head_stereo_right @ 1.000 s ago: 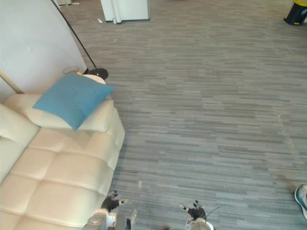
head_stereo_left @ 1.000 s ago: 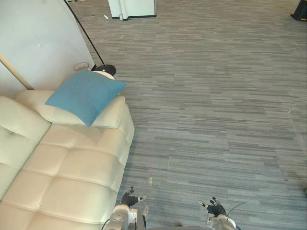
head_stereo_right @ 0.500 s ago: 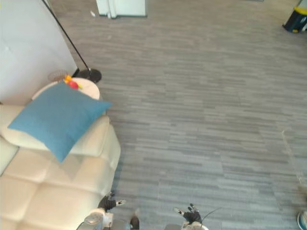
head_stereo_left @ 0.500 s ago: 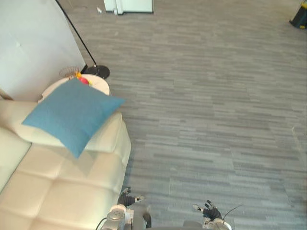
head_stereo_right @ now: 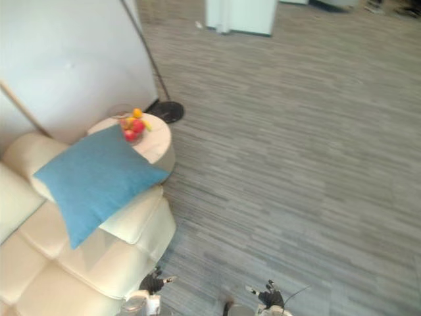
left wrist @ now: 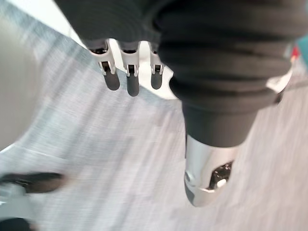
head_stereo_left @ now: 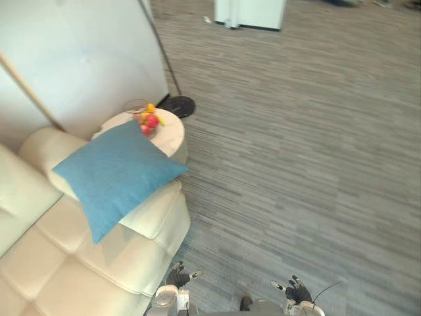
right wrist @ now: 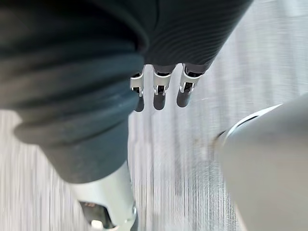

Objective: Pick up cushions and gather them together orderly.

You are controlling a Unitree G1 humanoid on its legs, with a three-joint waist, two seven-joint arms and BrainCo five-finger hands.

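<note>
The head camera has swung round since half a second ago, so the whole scene sits differently. The blue cushion itself has not shifted. It lies tilted on the arm of the cream sofa, with one corner hanging over the seat and another pointing out past the arm. A round worktop stands just beside that arm. Some fruit sits on it near the cushion's upper edge, and a lamp base rests on the floor behind. The left hand and right hand hang low, well apart from the cushion, fingers straight and loose, holding nothing. The risk I see is in the reach. A sweep along the cushion's far edge could knock the fruit, and a grab at one side only could let the soft cushion droop and slide off to the floor.
</note>
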